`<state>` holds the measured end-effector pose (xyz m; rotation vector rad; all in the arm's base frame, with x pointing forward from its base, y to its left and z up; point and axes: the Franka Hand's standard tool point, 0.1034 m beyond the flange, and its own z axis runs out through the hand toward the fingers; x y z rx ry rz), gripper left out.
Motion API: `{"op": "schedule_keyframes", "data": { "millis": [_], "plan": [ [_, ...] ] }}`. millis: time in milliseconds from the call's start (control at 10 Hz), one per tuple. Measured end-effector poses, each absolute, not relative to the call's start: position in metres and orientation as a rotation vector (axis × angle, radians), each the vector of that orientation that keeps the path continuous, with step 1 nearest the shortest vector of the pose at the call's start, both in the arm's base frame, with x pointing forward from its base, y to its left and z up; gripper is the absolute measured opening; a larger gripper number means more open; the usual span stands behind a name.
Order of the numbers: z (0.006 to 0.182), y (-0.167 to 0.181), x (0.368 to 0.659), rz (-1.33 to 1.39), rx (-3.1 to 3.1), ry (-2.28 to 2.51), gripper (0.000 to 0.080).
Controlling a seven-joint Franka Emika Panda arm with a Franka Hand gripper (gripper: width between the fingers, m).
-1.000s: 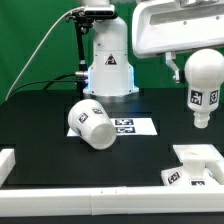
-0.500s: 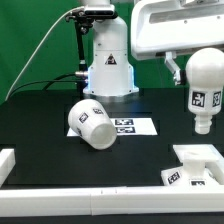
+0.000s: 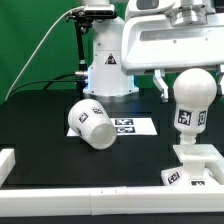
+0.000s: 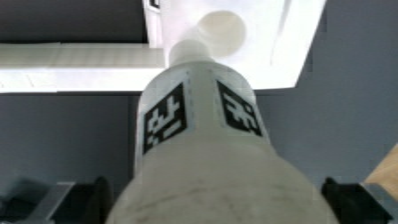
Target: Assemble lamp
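Note:
My gripper point(image 3: 190, 92) is shut on the round head of the white bulb point(image 3: 187, 112) and holds it upright, tagged stem down, just above the squarish white base point(image 3: 196, 166) at the exterior view's front right. In the wrist view the bulb point(image 4: 199, 130) fills the middle. Its narrow end points at the base point(image 4: 71, 70) below, and my dark fingers point(image 4: 64, 200) press on both sides of it. The cup-like shade point(image 3: 92, 122) lies on its side on the black table, well to the exterior view's left of the bulb.
The marker board point(image 3: 133, 126) lies flat just beside the shade. The arm's white pedestal point(image 3: 108, 65) stands behind it. A low white rail point(image 3: 90, 205) runs along the table's front, and a green curtain hangs at the back.
My gripper has carried the bulb toward the exterior view's left and a little down, from higher above the base to right over it. The shade and base have not moved.

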<state>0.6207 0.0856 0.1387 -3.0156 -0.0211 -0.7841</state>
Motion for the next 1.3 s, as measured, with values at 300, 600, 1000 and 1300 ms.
{"op": "schedule_keyframes", "data": {
  "millis": [300, 600, 1000, 1300],
  "plan": [
    [0.138, 0.092, 0.619, -0.777, -3.011, -0.028, 0.0574],
    [0.138, 0.091, 0.615, -0.766, -3.012, -0.028, 0.0574],
    [0.139, 0.096, 0.615, -0.769, -3.007, -0.035, 0.0574],
    [0.134, 0.103, 0.613, -0.759, -3.006, -0.053, 0.0574]
  ]
}}
